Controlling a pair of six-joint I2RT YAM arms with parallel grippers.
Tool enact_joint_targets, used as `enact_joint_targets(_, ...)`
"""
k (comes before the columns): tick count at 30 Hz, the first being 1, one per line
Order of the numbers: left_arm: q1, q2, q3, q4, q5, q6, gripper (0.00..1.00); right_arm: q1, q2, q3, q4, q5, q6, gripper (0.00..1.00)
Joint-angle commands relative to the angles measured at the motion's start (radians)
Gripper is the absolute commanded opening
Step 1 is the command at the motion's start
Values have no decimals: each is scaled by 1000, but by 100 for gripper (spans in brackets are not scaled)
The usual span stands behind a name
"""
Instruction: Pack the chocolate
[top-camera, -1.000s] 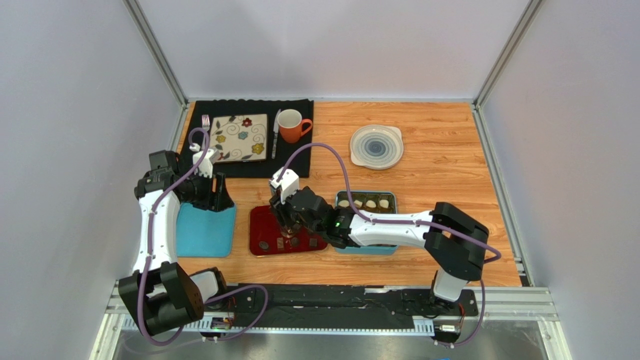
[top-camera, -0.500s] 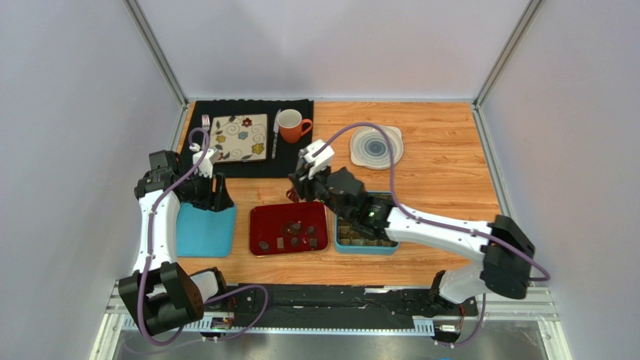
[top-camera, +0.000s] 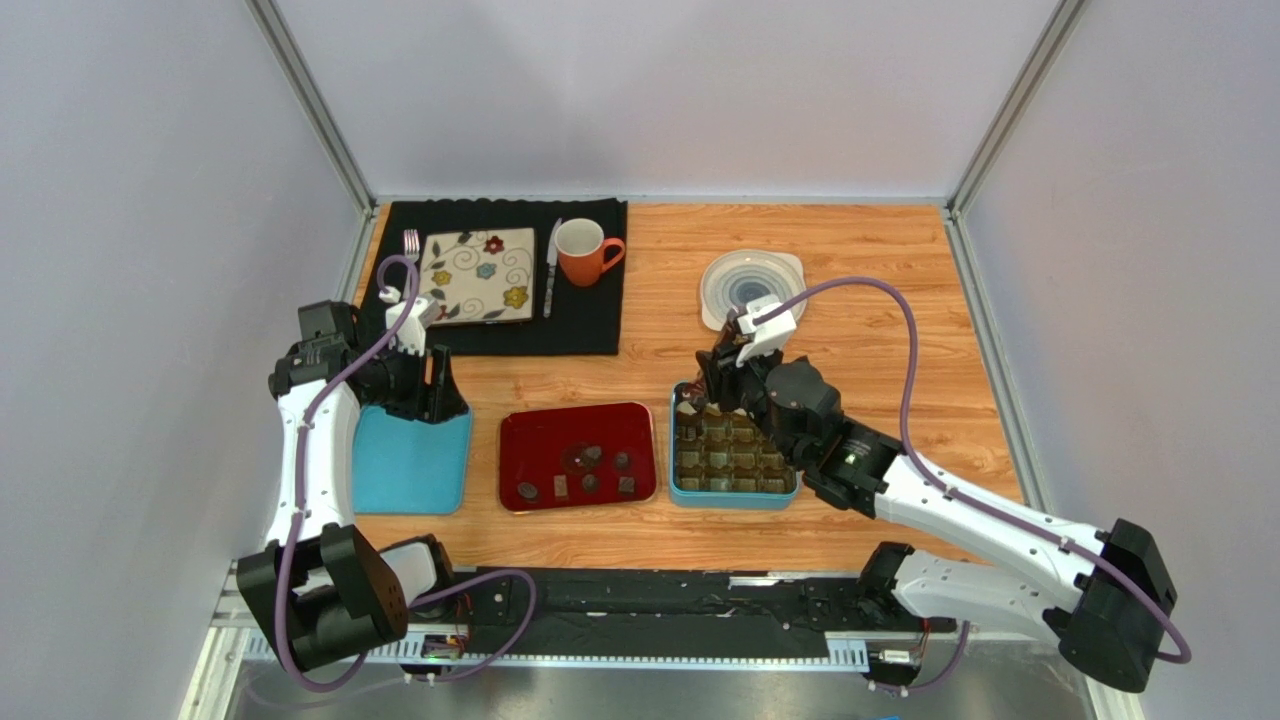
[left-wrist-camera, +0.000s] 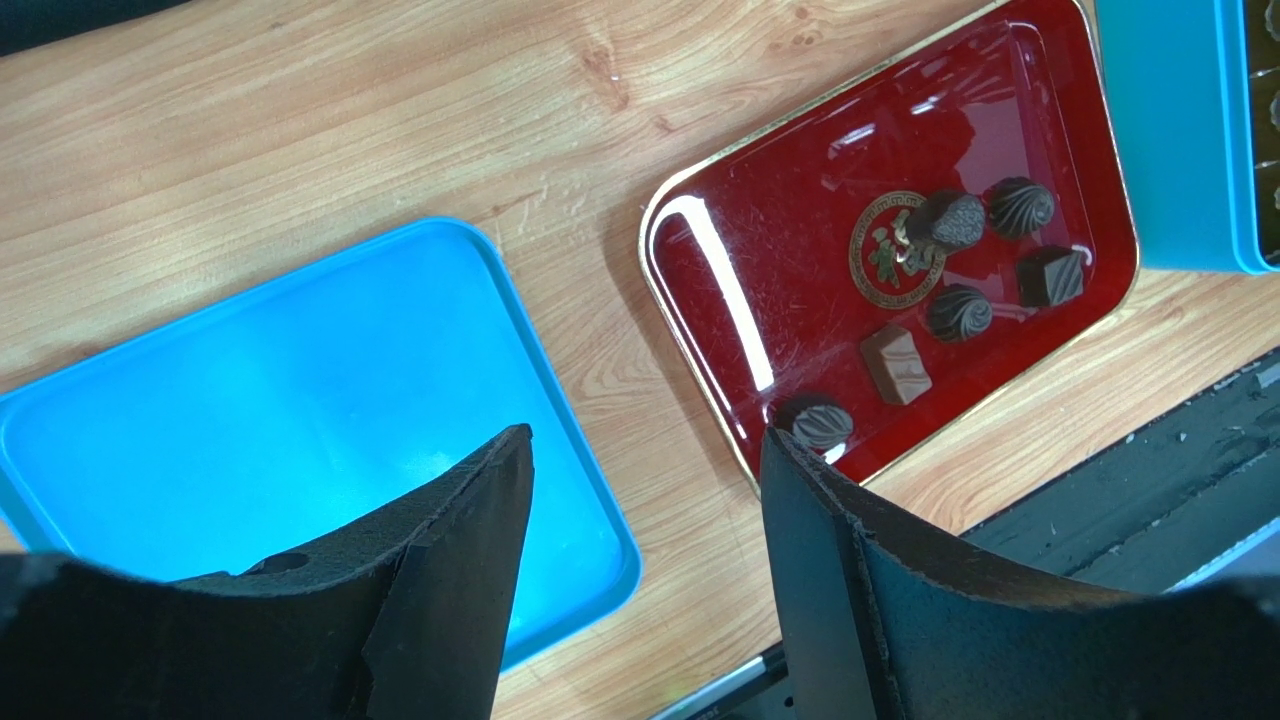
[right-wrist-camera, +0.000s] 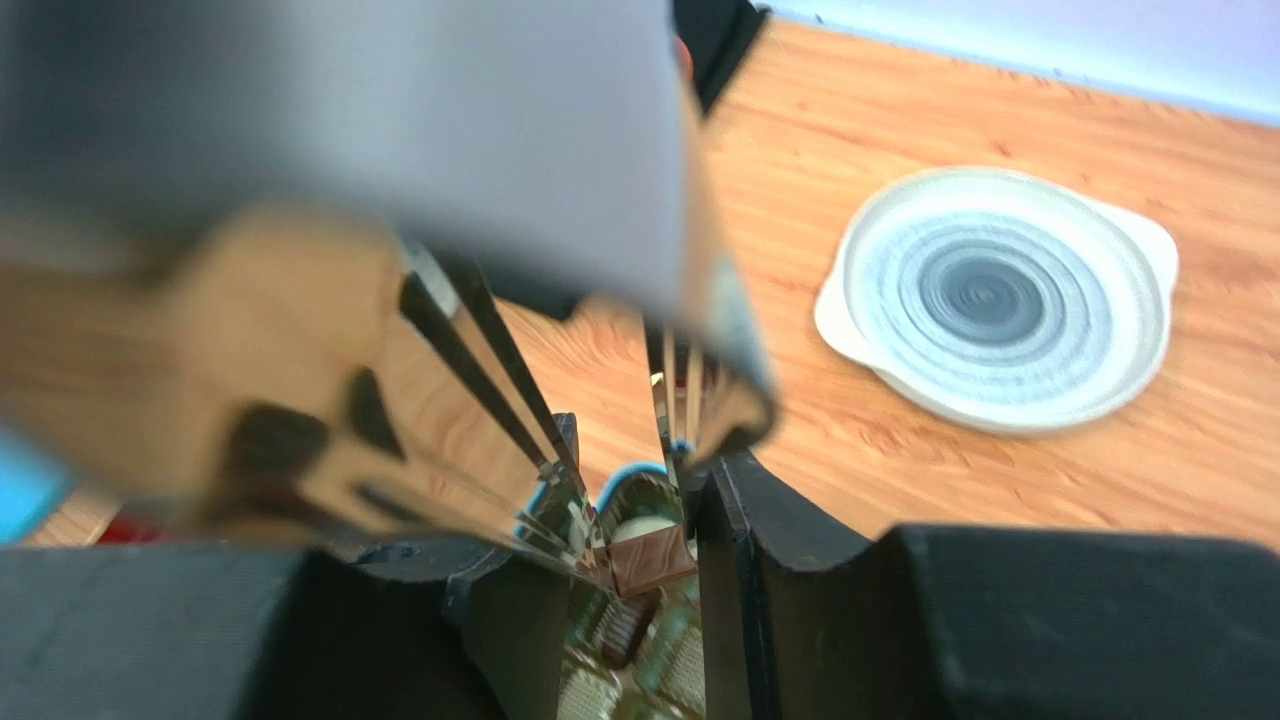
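From above, a wooden table (top-camera: 902, 330) stands between grey walls (top-camera: 135, 300). Six chocolates (top-camera: 594, 455) lie on the red tray (top-camera: 526, 435) beside the teal box (top-camera: 733, 500).

Left wrist view: the left gripper (left-wrist-camera: 646, 443) is spread wide, empty, above the blue tray (left-wrist-camera: 271, 405).

Right wrist view: the right gripper (right-wrist-camera: 643, 525) squeezes metal tongs holding a brown chocolate (right-wrist-camera: 651, 555) over that box.

The left arm (top-camera: 293, 465) and right arm (top-camera: 962, 518) have white link shells and black joint housings, each trailed by a looping mauve cable (top-camera: 842, 281). The left hand (left-wrist-camera: 646, 443) and right hand (right-wrist-camera: 639, 503) end in two matte black wedge-shaped fingers (left-wrist-camera: 451, 555), with a white block (top-camera: 763, 318) at each wrist
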Motion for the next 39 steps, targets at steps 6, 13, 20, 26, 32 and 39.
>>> enact_joint_targets(6,10,-18,35,-10,37,19,66,-24,-83,-60,-50,54,40,33)
enact_joint_targets(13,10,-16,35,-10,41,19,66,-26,-72,-63,-52,42,50,38)
enact_joint_targets(20,10,-18,32,-10,34,27,66,-24,-63,-65,-50,34,63,48)
enact_joint_targets(26,10,-19,29,-10,34,27,66,-26,-70,-66,-56,17,73,50)
enact_joint_targets(32,10,-21,27,-8,34,25,66,-21,-70,-27,-26,-40,67,47)
enact_joint_targets(39,8,-27,24,-10,29,30,66,62,21,67,9,-69,41,42)
